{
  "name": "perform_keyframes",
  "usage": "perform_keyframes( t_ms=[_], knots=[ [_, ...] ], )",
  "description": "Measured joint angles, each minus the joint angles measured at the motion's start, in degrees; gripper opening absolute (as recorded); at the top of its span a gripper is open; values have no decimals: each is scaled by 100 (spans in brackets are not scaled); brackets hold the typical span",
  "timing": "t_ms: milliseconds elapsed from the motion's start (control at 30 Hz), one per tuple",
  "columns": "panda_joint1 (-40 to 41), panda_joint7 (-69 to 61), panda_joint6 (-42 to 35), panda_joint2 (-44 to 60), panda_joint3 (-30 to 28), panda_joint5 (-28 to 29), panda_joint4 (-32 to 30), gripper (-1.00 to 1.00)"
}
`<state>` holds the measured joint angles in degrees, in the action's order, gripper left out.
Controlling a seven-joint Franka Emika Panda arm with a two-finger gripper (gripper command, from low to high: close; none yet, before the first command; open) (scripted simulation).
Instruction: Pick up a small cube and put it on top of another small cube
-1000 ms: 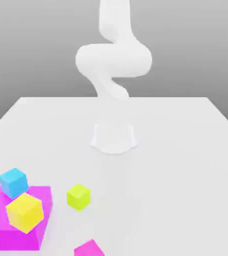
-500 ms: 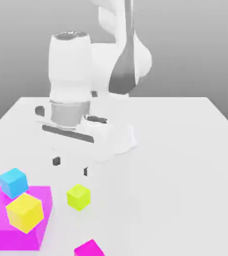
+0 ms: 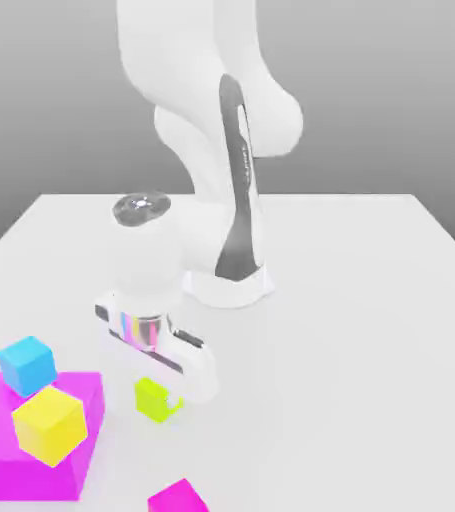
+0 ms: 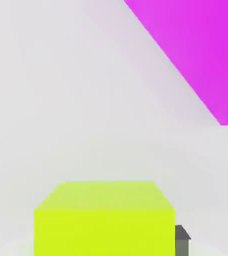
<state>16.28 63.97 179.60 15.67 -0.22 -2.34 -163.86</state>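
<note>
Arm reaching down, gripper closed

The white arm (image 3: 186, 60) is bending down from above its base (image 3: 227, 288), which is standing in from the far edge of the table (image 3: 351, 290). The gripper (image 3: 158, 394) is pointing downward, its fingers (image 4: 182, 246) gripping.

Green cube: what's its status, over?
Gripper shut, down at green cube. Cube on table, not stacked. Blue cube and yellow cube off to the exterior view's left.
</note>
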Motion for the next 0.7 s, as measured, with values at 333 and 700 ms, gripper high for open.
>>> perform_keyframes(
  t_ms=[333, 700],
  knots=[
    [46, -15, -1427, -1544, -1, 209, -119, -100],
    [-187, -1898, -2778, -685, 529, 326, 2075, -100]
  ],
)
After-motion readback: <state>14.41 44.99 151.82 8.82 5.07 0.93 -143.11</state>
